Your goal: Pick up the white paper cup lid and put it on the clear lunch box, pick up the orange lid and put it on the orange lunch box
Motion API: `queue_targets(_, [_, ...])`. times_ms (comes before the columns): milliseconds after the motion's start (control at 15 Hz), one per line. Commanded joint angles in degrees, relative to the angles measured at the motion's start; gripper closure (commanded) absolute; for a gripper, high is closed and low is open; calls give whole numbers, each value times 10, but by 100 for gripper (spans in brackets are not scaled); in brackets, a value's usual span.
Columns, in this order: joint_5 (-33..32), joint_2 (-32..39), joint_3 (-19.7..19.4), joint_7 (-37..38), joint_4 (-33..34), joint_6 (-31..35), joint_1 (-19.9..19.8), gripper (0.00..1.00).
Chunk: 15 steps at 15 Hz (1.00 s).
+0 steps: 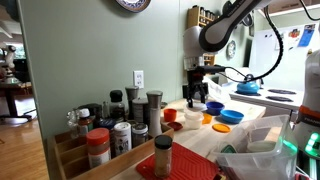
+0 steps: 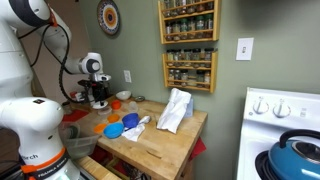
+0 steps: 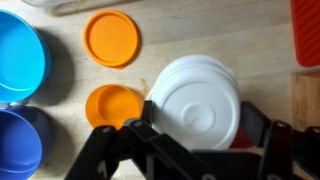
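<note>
In the wrist view the gripper (image 3: 198, 128) hangs over the white paper cup lid (image 3: 197, 100), its claw spread wide with one finger on each side of the rim and both gripping it. The clear lunch box lies beneath the lid. The orange lunch box (image 3: 113, 106) sits at the lid's 9 o'clock, and the orange lid (image 3: 112, 38) at 11 o'clock. A good grasp likely meant descending centred and closing evenly across the rim, clear of the orange box.
</note>
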Motion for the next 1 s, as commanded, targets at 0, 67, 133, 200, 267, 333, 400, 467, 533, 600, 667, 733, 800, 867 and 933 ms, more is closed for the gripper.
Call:
queue_targets(0, [-16,34,-7,5,10,31,-4,39])
queue_targets(67, [-15,41,-9,4,10,40,-4,39])
queue_targets(133, [-15,46,-11,4,11,44,-4,39])
queue_targets(200, [-14,51,-13,3,12,50,-3,39])
queue_targets(267, [-17,55,-15,5,12,53,-2,39])
queue_targets(333, [-16,58,-17,4,11,57,-2,39])
queue_targets(400, [-17,59,-18,4,10,58,-1,39])
queue_targets(467, [-17,58,-19,5,8,59,-1,39])
queue_targets(533, [-19,57,-21,7,6,60,-1,39])
queue_targets(600, [-20,56,-21,7,5,60,0,39])
queue_targets(667, [-20,56,-22,7,4,61,0,39])
queue_targets(733, [-21,54,-23,8,4,61,0,39])
queue_targets(800, [-23,52,-23,9,4,59,0,39])
queue_targets(867, [-26,48,-23,10,3,57,1,39])
queue_targets(933, [-28,45,-23,11,3,56,1,39])
